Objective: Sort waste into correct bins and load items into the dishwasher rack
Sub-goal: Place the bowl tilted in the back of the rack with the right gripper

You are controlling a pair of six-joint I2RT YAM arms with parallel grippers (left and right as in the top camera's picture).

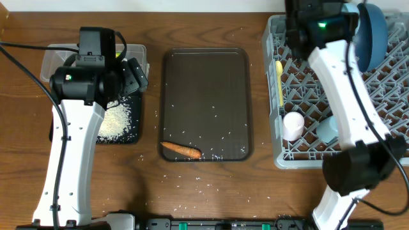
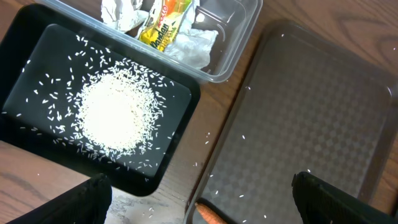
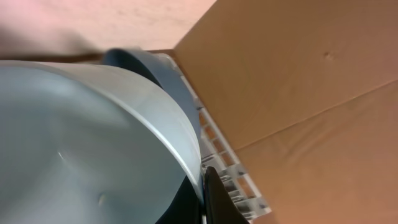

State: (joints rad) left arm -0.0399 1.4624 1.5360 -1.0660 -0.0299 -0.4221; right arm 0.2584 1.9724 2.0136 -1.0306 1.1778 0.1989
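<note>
My left gripper (image 1: 131,76) (image 2: 202,190) is open and empty above the gap between the black tray (image 1: 132,132) (image 2: 34,50) and the brown serving tray. The black tray holds a heap of rice (image 1: 115,118) (image 2: 115,115). The clear tub (image 1: 137,54) (image 2: 239,37) holds tissues (image 2: 193,46) and the snack wrapper (image 2: 163,25). The carrot (image 1: 181,151) (image 2: 211,216) lies on the serving tray. My right gripper (image 3: 202,193) is shut on the rim of the pale blue bowl (image 3: 93,137) (image 1: 374,35), held up above the rack (image 1: 307,83). The dark blue bowl (image 3: 134,59) is behind it.
The brown serving tray (image 1: 204,89) (image 2: 311,106) lies mid-table with scattered grains. The rack also holds the yellow spoon (image 1: 279,83), the white-pink cup (image 1: 293,124) and the light blue cup (image 1: 328,130). Loose grains dot the table in front.
</note>
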